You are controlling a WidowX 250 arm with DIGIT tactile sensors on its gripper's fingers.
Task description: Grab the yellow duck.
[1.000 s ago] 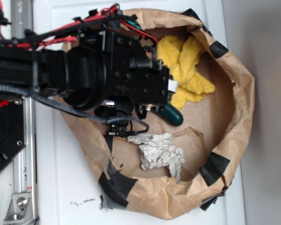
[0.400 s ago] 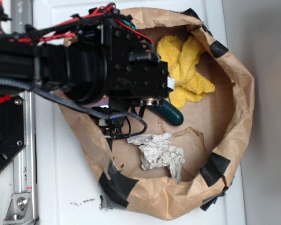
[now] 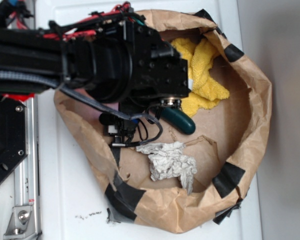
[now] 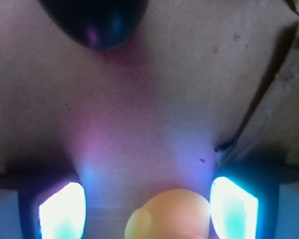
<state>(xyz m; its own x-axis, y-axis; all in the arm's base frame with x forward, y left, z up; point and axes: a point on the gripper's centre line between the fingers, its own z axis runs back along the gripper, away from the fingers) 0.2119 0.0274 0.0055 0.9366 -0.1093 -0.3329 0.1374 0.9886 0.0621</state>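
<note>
In the wrist view the yellow duck (image 4: 169, 215) shows as a blurred, rounded yellow-orange shape at the bottom edge. It lies between my gripper's (image 4: 147, 199) two glowing fingers, nearer the right finger (image 4: 234, 208) than the left one (image 4: 62, 211). The gripper is open, with bare cardboard showing on the duck's left. In the exterior view the black gripper head (image 3: 166, 101) hangs low inside the brown paper bag (image 3: 255, 90) and hides the duck.
A dark green cucumber-shaped toy (image 3: 179, 119) lies just beyond the gripper and also shows as a dark shape (image 4: 97, 20). A fuzzy yellow cloth (image 3: 202, 75) fills the bag's back. A crumpled grey-white rag (image 3: 170, 164) lies in front. Bag walls rise all round.
The arm has shifted a little to the right and towards the top of the exterior picture, further over the bag's floor. The cloth, rag and green toy have not moved.
</note>
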